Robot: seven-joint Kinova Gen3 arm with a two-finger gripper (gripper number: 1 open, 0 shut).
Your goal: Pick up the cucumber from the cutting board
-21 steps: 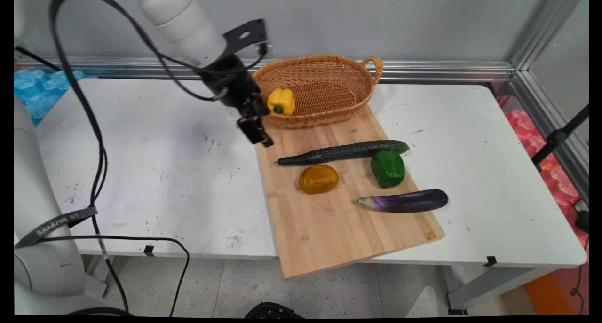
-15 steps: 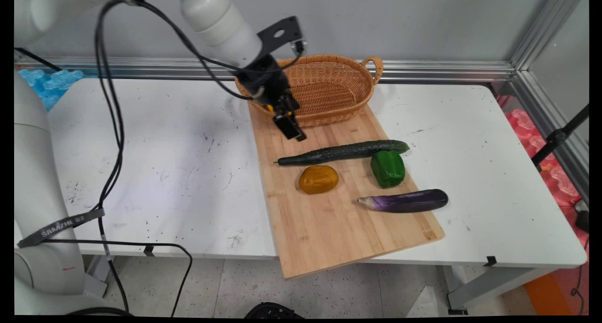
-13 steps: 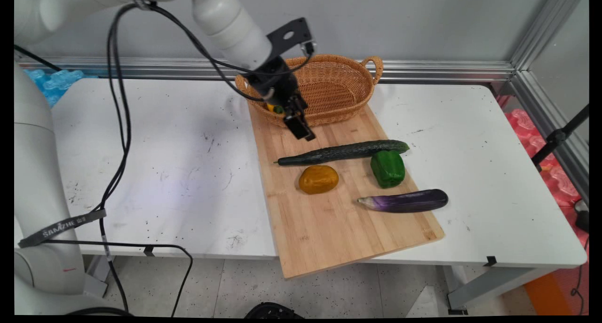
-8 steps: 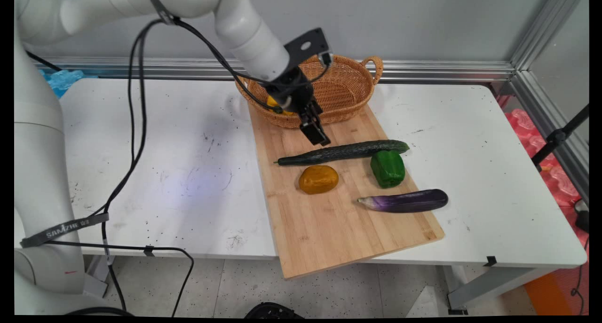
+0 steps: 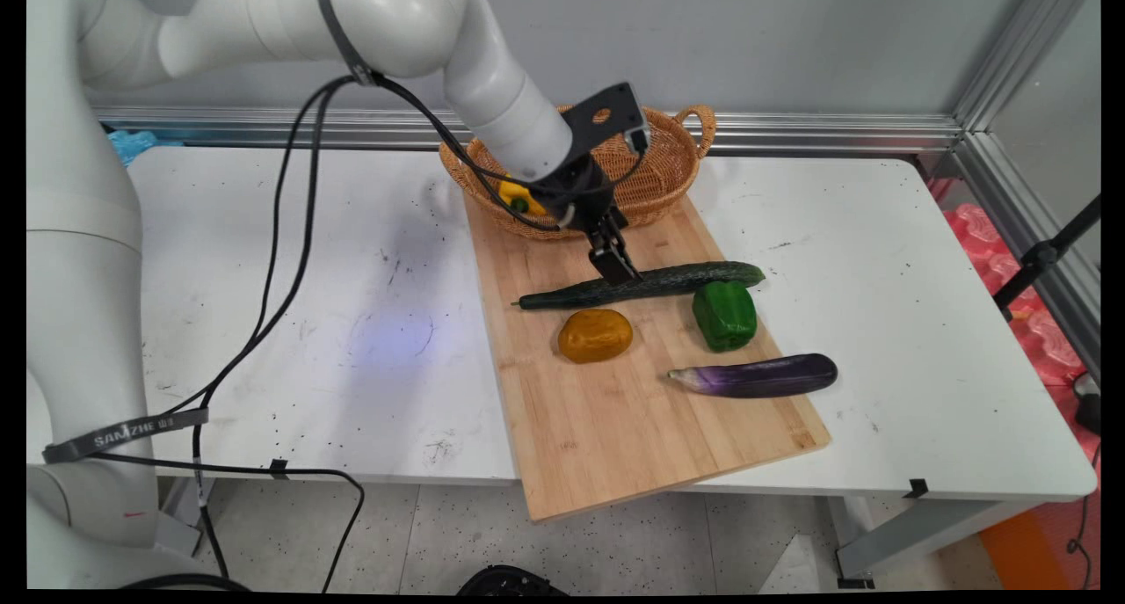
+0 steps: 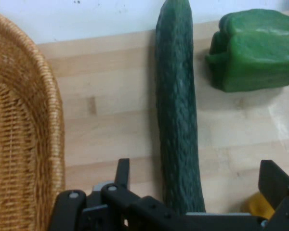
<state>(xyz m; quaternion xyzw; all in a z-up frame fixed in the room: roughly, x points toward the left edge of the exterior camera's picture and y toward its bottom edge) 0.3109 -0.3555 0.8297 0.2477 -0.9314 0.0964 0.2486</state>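
Hand [image 5: 615, 270] moved from basket [image 5: 668, 160] to long, dark-green, bumpy cucumber [image 6: 177, 115]; contact unclear.

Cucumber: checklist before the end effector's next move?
1. End effector open: ok, fingers spread wide.
2. Cucumber between the fingers: ok, it runs up between them in the hand view.
3. Cucumber flat on the cutting board: ok.
4. Basket clear of the fingers: ok, off to one side.
5. Green pepper clear of the fingers: ok, it sits near the cucumber's far end.
6. Fingers touching the cucumber: cannot tell.
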